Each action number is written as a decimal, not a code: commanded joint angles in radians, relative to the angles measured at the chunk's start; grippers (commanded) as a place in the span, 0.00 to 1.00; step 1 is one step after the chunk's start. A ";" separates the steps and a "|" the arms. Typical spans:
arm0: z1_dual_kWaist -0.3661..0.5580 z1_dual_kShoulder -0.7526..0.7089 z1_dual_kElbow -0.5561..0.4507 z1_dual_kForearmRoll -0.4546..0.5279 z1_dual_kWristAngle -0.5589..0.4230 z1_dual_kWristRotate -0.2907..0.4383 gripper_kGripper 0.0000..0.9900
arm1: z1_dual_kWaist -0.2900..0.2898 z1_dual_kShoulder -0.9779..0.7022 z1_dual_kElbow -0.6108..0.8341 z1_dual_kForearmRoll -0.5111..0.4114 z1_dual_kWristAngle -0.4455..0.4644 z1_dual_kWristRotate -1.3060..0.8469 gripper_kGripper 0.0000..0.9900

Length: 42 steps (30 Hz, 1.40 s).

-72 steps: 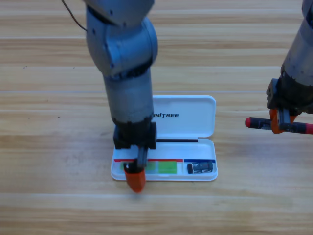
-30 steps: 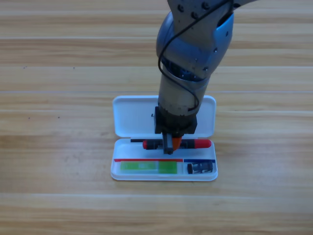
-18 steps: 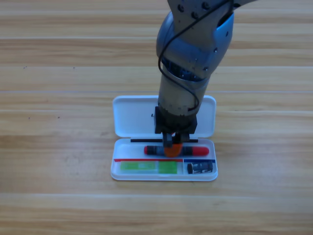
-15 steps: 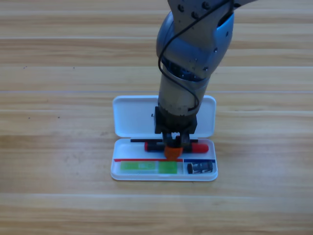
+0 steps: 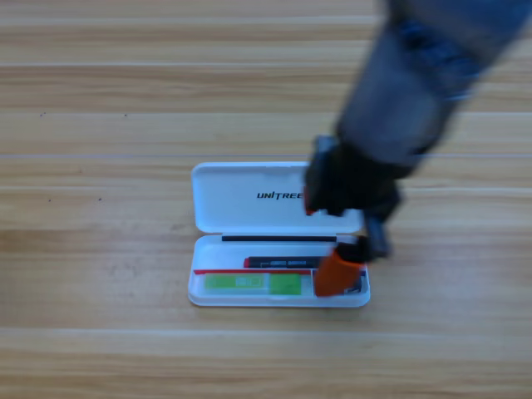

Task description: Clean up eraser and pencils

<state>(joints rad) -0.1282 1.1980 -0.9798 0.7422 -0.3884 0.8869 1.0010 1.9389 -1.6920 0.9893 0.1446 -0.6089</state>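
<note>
The white case (image 5: 218, 218) lies open in the middle of the table. In its tray, the black pencil with red ends (image 5: 283, 262) lies along the upper slot, with nothing gripping it. The flat green item (image 5: 253, 283) rests in the lower slot. My right gripper (image 5: 337, 271) hangs blurred over the tray's right end, its orange jaw covering the compartment where the eraser sits, so the eraser is hidden. The left arm is out of view.
The right arm's grey body (image 5: 399, 108) slants in from the upper right and crosses the lid's right corner. Bare wooden table (image 5: 100, 166) surrounds the case.
The right gripper has let go of the black-and-red pencil, which now lies in the tray. The arm has swung from the case's middle toward the right.
</note>
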 commanded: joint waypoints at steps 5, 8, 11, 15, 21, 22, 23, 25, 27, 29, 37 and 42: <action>-0.048 0.324 -0.204 -0.086 -0.027 -0.068 1.00 | -0.062 -0.495 0.468 -0.422 0.260 0.138 0.95; -0.083 0.411 -0.241 -0.127 -0.052 -0.082 0.97 | -0.062 -0.552 0.522 -0.480 0.313 0.161 0.96; -0.110 0.482 -0.234 -0.205 -0.099 -0.072 0.90 | -0.062 -0.558 0.525 -0.479 0.334 0.166 0.97; -0.156 0.563 -0.226 -0.299 -0.135 -0.062 0.84 | -0.062 -0.558 0.525 -0.479 0.336 0.172 0.97; -0.220 0.646 -0.237 -0.351 -0.135 -0.074 0.68 | -0.062 -0.561 0.529 -0.472 0.337 0.173 0.97; -0.228 0.655 -0.237 -0.356 -0.135 -0.077 0.65 | -0.062 -0.561 0.529 -0.472 0.339 0.173 0.97; -0.235 0.664 -0.238 -0.359 -0.133 -0.077 0.63 | -0.062 -0.561 0.529 -0.471 0.339 0.175 0.97; -0.248 0.676 -0.238 -0.366 -0.130 -0.077 0.56 | -0.062 -0.564 0.529 -0.468 0.345 0.175 0.97; -0.257 0.684 -0.238 -0.374 -0.127 -0.080 0.54 | -0.062 -0.569 0.531 -0.466 0.348 0.178 0.97; -0.263 0.693 -0.246 -0.377 -0.124 -0.082 0.49 | -0.062 -0.577 0.529 -0.466 0.354 0.181 0.97; -0.266 0.715 -0.296 -0.377 -0.112 -0.100 0.39 | -0.062 -0.584 0.528 -0.466 0.368 0.189 0.97; -0.264 0.756 -0.356 -0.362 -0.124 -0.092 0.12 | -0.062 -0.598 0.529 -0.466 0.368 0.187 0.97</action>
<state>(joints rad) -0.3795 1.8716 -1.3046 0.3702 -0.5077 0.7958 0.9669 1.3954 -1.1979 0.5217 0.4942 -0.4267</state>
